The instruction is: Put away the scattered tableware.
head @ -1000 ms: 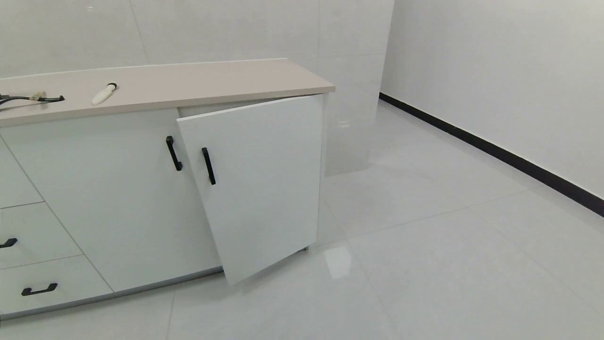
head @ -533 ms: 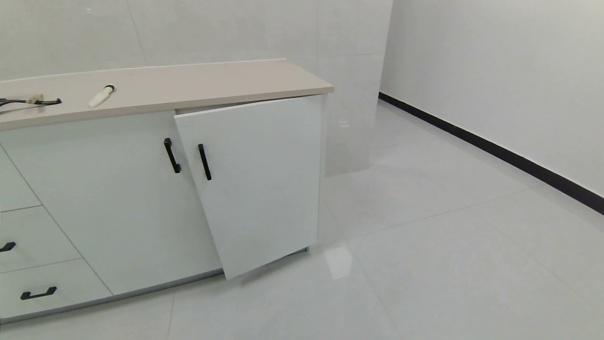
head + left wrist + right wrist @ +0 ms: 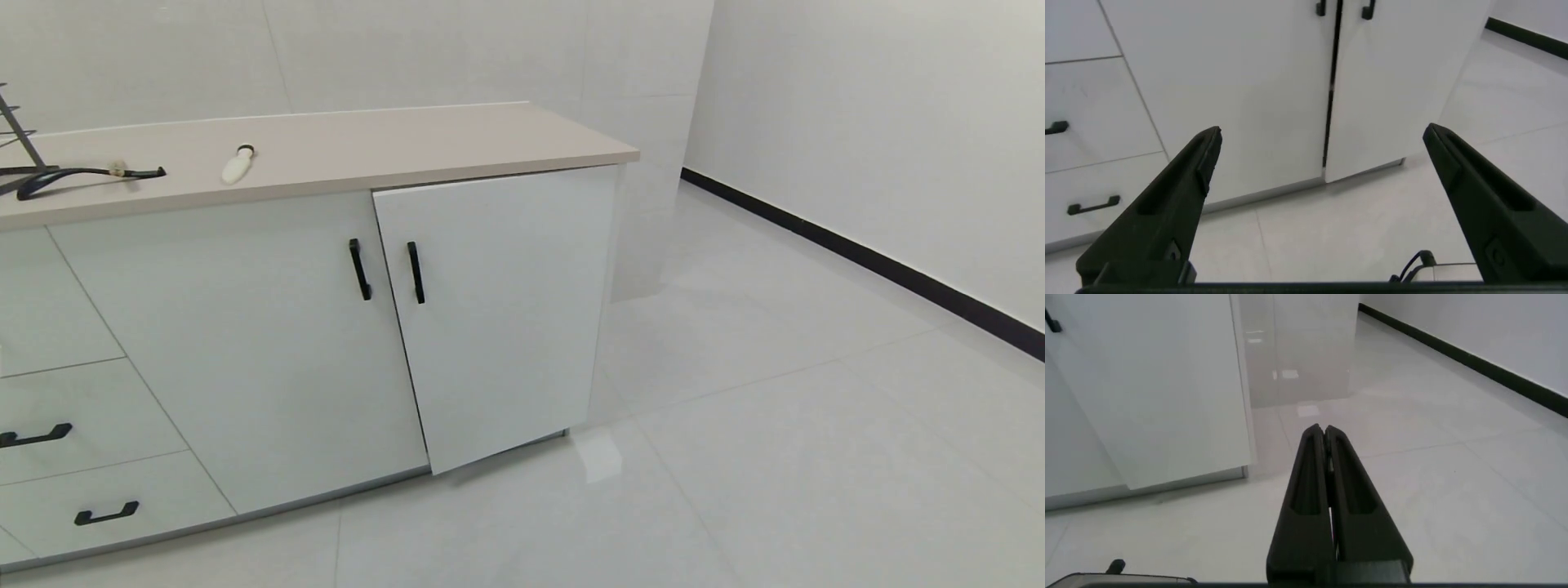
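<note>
The left gripper [image 3: 1323,131] holds its fingers wide apart, low in front of the cabinet [image 3: 245,343]. The right gripper [image 3: 1324,433] has its fingers pressed together, near the cabinet's end. A white utensil [image 3: 237,165] lies on top of the cabinet, whose right door [image 3: 498,310] stands slightly ajar.

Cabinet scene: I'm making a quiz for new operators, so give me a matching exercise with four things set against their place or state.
Things:
1. right cabinet door
2. left pincer
3. right pincer
4. white utensil

Place or state:
a. lying on the countertop
b. shut, holding nothing
c. slightly ajar
d. open wide

Pairs: 1-c, 2-d, 3-b, 4-a
</note>
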